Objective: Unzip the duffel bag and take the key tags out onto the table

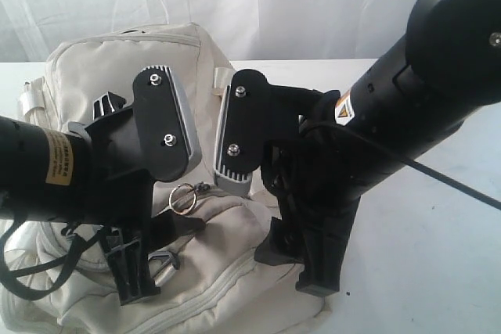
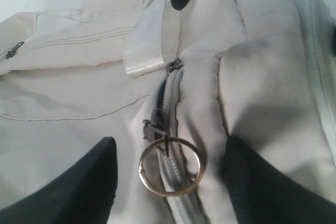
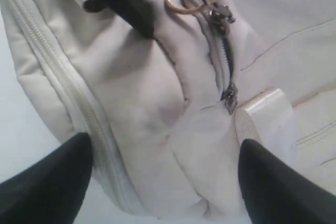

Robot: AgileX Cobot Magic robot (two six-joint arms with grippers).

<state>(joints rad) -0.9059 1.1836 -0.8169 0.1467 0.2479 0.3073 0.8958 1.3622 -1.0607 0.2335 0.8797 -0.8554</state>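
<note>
Left pincer [image 2: 169,140] straddles ring [image 2: 197,163] (duffel bag [image 2: 262,103] half-hidden).

White table [image 1: 438,271], cream duffel bag [image 1: 102,76] on it, seemingly zip-side up

No writing can be made out. The left arm [image 1: 31,170] has a tan sticker [image 1: 59,159] wrapped round its black casing near the wrist. Rows of small dark print run across it, too blurred to read. The right arm [image 1: 407,107] carries a small white sticker [image 1: 342,106] with an orange-yellow patch, like a warning sign. It sits on the black casing where the cable meets the arm, and whatever is on it is too small to tell.
</note>
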